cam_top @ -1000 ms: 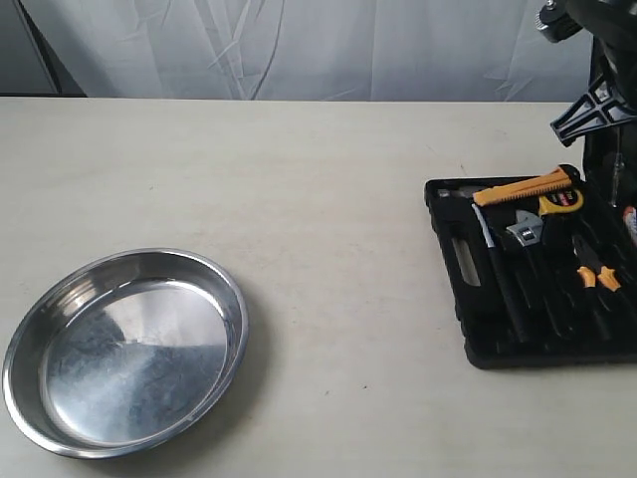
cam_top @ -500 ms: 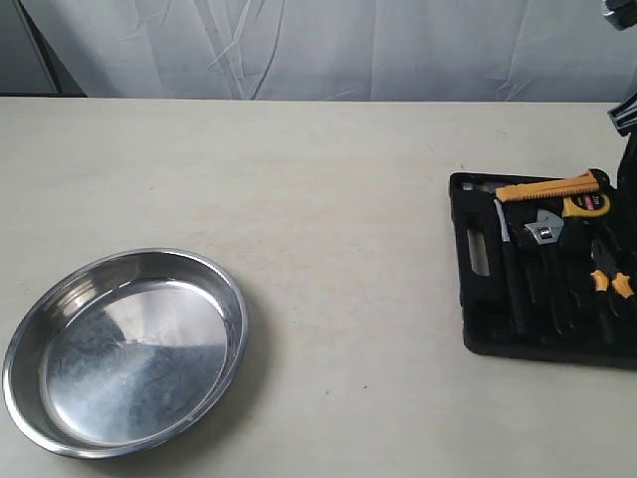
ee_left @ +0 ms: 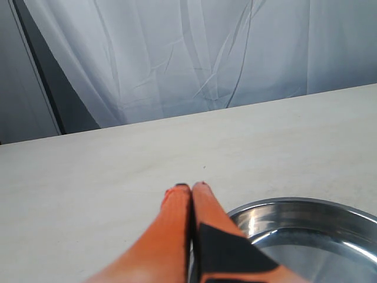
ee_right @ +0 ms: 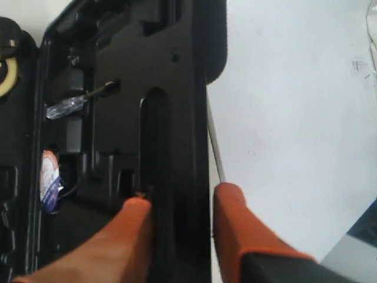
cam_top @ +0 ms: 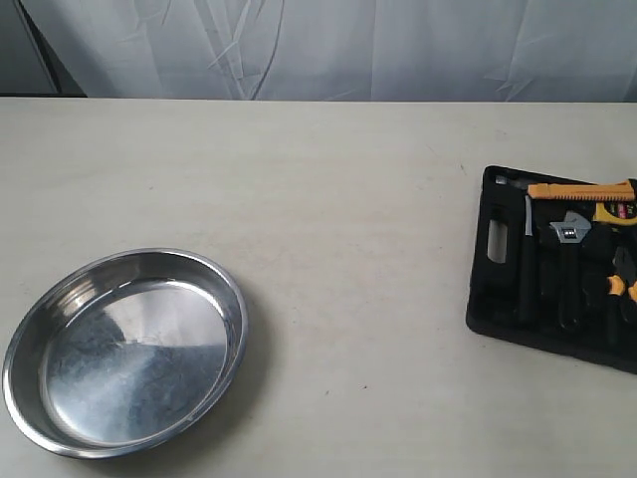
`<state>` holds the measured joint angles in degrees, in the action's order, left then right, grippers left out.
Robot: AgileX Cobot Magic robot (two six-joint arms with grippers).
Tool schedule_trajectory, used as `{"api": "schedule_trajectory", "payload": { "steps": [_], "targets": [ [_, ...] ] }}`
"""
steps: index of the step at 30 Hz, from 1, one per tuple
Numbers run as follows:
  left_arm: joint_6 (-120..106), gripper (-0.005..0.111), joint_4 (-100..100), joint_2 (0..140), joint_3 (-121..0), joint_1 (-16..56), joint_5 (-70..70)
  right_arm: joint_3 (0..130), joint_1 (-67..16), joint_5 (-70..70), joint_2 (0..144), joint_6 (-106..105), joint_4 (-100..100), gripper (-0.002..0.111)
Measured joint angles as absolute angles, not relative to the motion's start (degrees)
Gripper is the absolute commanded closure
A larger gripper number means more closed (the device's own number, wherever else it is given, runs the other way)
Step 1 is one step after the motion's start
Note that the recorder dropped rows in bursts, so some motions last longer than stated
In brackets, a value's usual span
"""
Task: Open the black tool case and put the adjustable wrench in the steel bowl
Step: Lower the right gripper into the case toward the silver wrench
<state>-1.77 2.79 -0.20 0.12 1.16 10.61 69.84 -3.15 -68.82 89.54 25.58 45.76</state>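
Note:
The steel bowl (cam_top: 129,349) rests empty at the table's front left. At the right edge lies the black tool case (cam_top: 488,299), open, its tray partly cut off by the view. In that tray the adjustable wrench (cam_top: 569,235) lies with its silver head toward the far side. Neither arm shows in the exterior view. In the right wrist view my right gripper (ee_right: 182,197) straddles a wall of the case (ee_right: 171,88), one orange finger inside and one outside. My left gripper (ee_left: 191,187) is shut and empty, hovering by the bowl's rim (ee_left: 277,206).
An orange utility knife (cam_top: 582,189), a yellow tape measure (cam_top: 612,211) and orange-handled pliers (cam_top: 622,284) share the tray with the wrench. A clear-handled screwdriver (ee_right: 65,106) sits in another recess. A white curtain hangs behind the table.
The open case has slid to the right and turned slightly, now partly out of the exterior view. The right arm has left that view. The bowl has not moved.

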Motion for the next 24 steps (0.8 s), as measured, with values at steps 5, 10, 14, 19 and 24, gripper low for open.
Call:
{"api": "schedule_trajectory", "payload": {
  "steps": [5,10,14,19,24],
  "targets": [
    [-1.8,0.106,2.8,-0.2,0.1,1.2,10.6,69.8,-3.0,-69.5,89.5,25.4,46.1,0.056],
    [-1.8,0.106,2.8,-0.2,0.1,1.2,10.6,69.8,-3.0,-69.5,89.0,25.4,46.9,0.077],
    [-1.8,0.106,2.8,-0.2,0.1,1.2,10.6,69.8,-3.0,-66.3,86.7,23.4,39.8,0.108],
    [-1.8,0.106,2.8,-0.2,0.1,1.2,10.6,69.6,-3.0,-61.1,86.5,10.0,16.5,0.108],
    [-1.8,0.106,2.8,-0.2,0.1,1.2,10.6,66.3,-3.0,-58.0,90.6,4.2,7.6,0.108]
  ]
}}
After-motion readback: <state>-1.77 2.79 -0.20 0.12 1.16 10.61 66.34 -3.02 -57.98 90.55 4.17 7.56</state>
